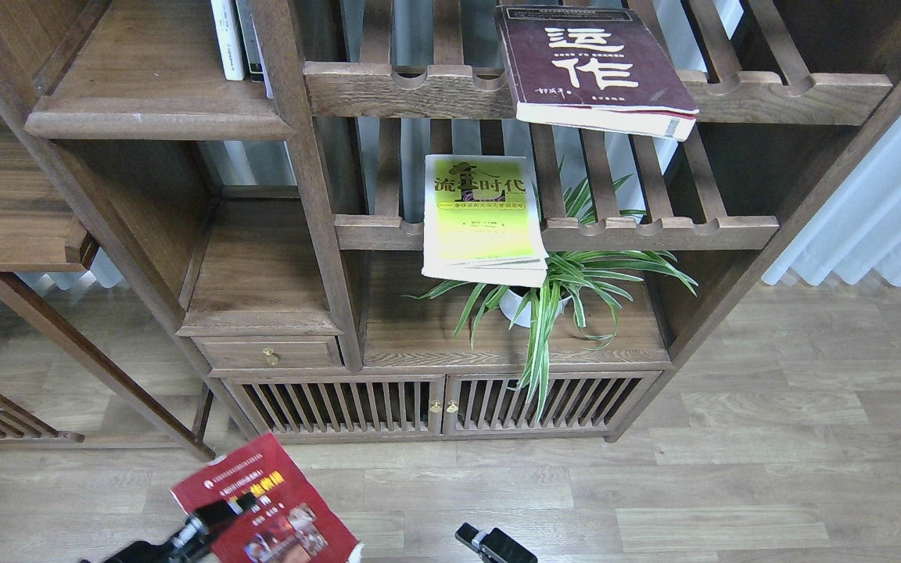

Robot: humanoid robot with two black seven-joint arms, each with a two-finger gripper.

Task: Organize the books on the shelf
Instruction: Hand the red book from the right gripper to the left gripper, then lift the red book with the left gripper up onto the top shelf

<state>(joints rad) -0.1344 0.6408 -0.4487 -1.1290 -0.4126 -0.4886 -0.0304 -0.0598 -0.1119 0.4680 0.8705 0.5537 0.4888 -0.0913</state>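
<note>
Spider plant [552,289] in white pot, brass-knob drawer [267,353], slatted cabinet doors [443,404] btm.

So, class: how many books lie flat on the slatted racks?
2. The maroon book lies on the upper slatted rack; the lime-yellow book on the lower slatted rack. Neither rack seems to hide another.
</note>
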